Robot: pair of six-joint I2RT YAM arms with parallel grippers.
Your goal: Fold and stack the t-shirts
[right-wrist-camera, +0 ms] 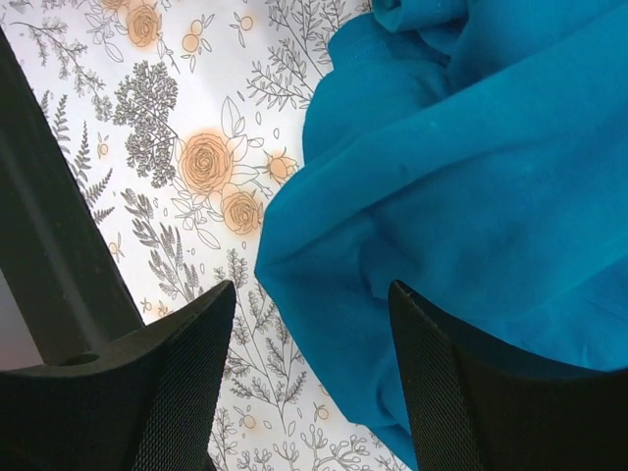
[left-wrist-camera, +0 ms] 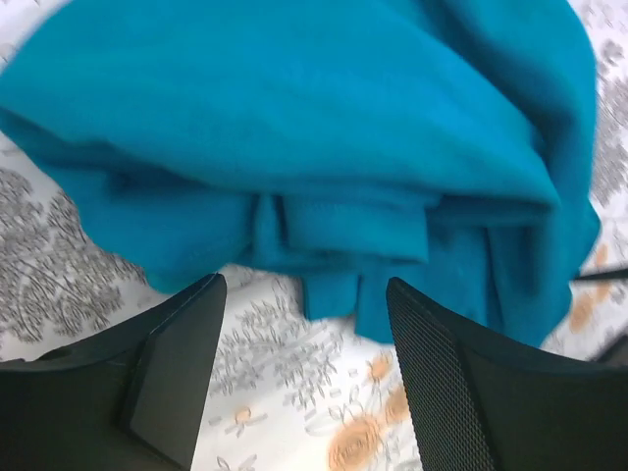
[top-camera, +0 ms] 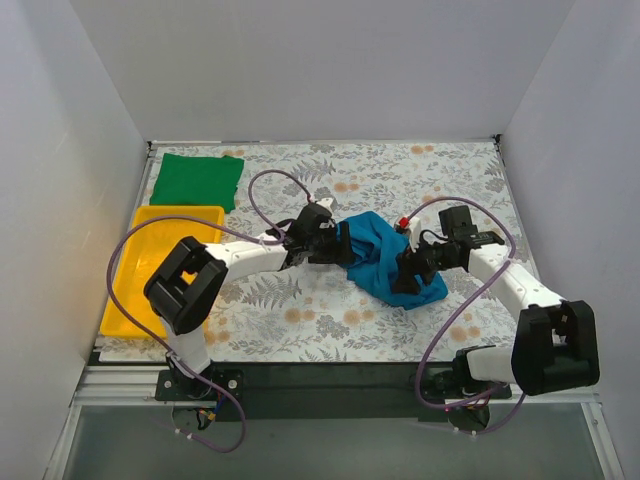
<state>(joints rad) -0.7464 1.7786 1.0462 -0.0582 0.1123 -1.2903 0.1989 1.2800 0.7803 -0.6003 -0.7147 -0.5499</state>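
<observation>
A teal-blue t-shirt [top-camera: 385, 255] lies crumpled in a heap at the middle of the table. A bright green t-shirt [top-camera: 197, 180] rests folded flat at the back left. My left gripper [top-camera: 335, 243] is at the heap's left edge; in its wrist view its jaws [left-wrist-camera: 306, 324] stand open just short of the teal hem [left-wrist-camera: 324, 196], with bare cloth-covered table between them. My right gripper [top-camera: 408, 272] is at the heap's right side, open, with a fold of teal fabric [right-wrist-camera: 461, 186] lying between and beyond its fingers [right-wrist-camera: 314, 324].
A yellow plastic tray [top-camera: 152, 265] sits along the table's left edge, just in front of the green shirt. The floral tablecloth [top-camera: 300, 320] covers the table. White walls close in left, right and behind. Purple cables loop over both arms.
</observation>
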